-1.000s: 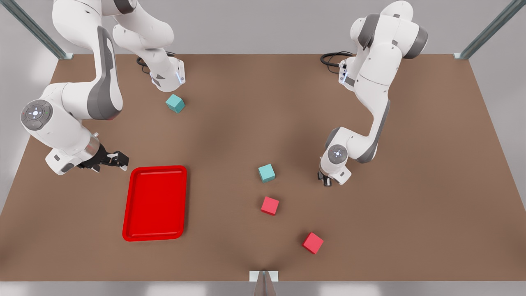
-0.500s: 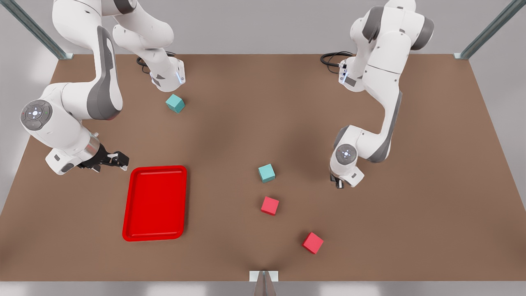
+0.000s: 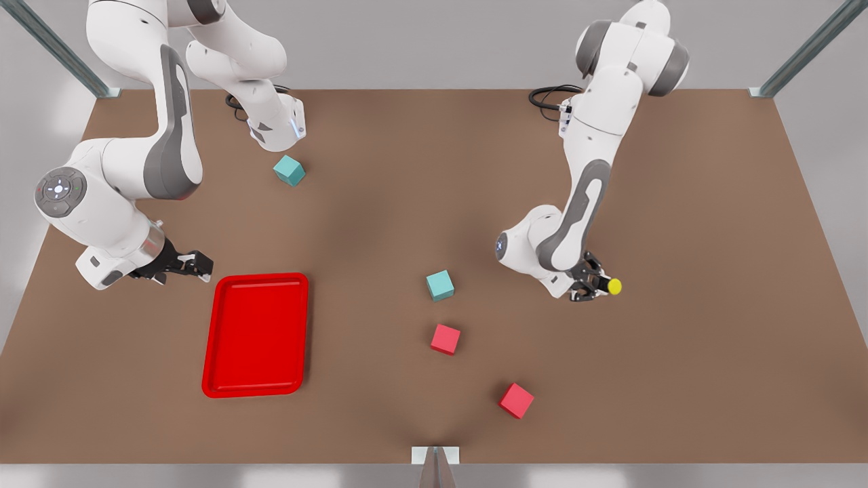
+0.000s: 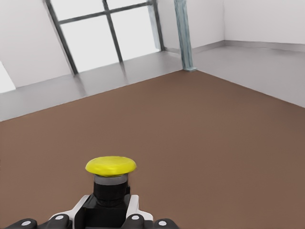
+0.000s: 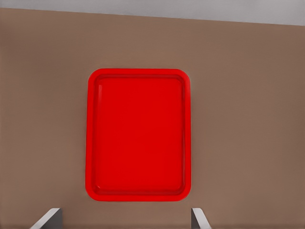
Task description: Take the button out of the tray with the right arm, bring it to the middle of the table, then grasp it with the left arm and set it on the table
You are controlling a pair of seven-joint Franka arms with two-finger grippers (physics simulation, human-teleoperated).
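One step left: left gripper (image 3: 597, 285) clamps button (image 3: 614, 287), right of frame centre; we lower slowly, level, then release. Right gripper (image 3: 186, 263) waits spread wide by tray (image 3: 234, 388).

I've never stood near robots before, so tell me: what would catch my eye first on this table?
Probably the bright red tray, lying bare on the brown table towards the front view's left, with the right gripper open just beside its far corner. Then the tiny button with its yellow cap, pinched in the left gripper at the front view's right. Between them sit a teal cube and a red cube.
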